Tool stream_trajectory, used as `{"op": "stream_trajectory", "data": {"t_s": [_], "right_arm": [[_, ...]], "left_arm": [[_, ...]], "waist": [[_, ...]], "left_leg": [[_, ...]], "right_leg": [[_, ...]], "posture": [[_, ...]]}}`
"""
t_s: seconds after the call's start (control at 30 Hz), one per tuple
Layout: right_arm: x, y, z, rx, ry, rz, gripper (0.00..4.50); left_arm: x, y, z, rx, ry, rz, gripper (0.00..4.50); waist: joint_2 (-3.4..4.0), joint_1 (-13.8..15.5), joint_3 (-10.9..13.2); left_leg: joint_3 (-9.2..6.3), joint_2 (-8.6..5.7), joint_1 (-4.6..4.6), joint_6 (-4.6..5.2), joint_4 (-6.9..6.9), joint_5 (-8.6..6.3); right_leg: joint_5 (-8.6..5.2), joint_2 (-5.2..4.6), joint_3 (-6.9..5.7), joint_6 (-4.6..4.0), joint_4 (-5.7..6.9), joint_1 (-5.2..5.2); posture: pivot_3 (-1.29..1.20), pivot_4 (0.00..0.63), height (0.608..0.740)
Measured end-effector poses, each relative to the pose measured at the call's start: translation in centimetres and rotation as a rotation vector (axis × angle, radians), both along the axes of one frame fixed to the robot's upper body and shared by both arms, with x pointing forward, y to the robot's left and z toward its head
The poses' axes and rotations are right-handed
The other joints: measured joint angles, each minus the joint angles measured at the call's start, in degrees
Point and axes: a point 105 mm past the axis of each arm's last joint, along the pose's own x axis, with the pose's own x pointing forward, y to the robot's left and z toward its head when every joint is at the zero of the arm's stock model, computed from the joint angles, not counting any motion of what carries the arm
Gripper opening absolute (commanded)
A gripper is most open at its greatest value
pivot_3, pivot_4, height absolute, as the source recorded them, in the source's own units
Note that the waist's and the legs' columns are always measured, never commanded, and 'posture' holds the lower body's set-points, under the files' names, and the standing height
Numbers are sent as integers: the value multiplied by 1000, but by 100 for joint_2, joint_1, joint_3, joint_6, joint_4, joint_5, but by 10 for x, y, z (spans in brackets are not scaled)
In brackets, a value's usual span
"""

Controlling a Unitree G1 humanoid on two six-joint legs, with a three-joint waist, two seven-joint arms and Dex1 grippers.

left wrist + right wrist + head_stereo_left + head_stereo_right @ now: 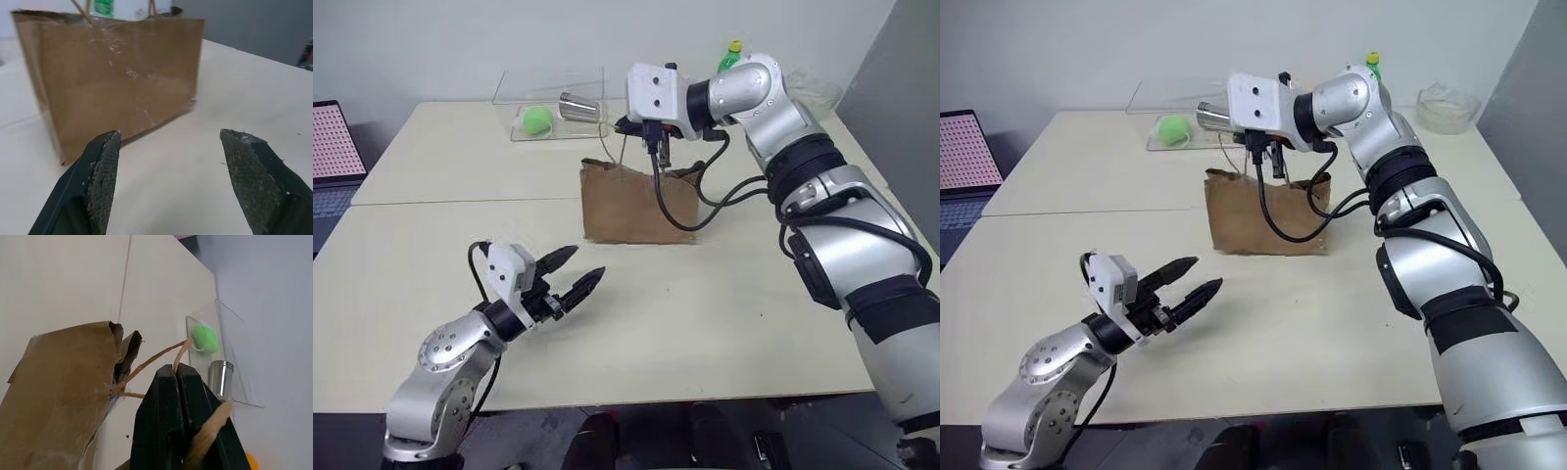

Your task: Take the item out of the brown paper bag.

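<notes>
Cream table [724, 323] bears brown paper bag [631, 206]; grey wall [431, 44] behind.

My claw [177, 377] is clamped on a handle [151, 360] of the bag [58, 396]; beyond it, a clear tray [230, 382] holds a green ball [205, 338] and metal cup [220, 377].

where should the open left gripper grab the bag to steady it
Grip the bag's top front edge from above, one finger inside the mouth. The paper wall is thin and upright, and the right gripper already pinches a handle above it. The left gripper is open and apart from the bag.
</notes>
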Motion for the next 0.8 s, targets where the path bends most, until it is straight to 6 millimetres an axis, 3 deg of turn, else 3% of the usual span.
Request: {"op": "stream_trajectory", "data": {"t_s": [0.23,0.8], "right_arm": [[5,-3,-2,-3,-57,-26,34],[-4,12,1,1,-199,68,34]], "left_arm": [[-2,-2,17,-17,-119,72,3391],[-2,-12,16,-20,-131,61,3391]], "waist": [[0,-2,0],[0,-9,0]], "left_leg": [[2,0,1,1,1,0],[4,1,2,0,1,0]], "right_leg": [[2,1,-1,-4,3,0],[3,3,0,-4,6,0]], "posture": [[0,150,740],[0,150,740]]}}
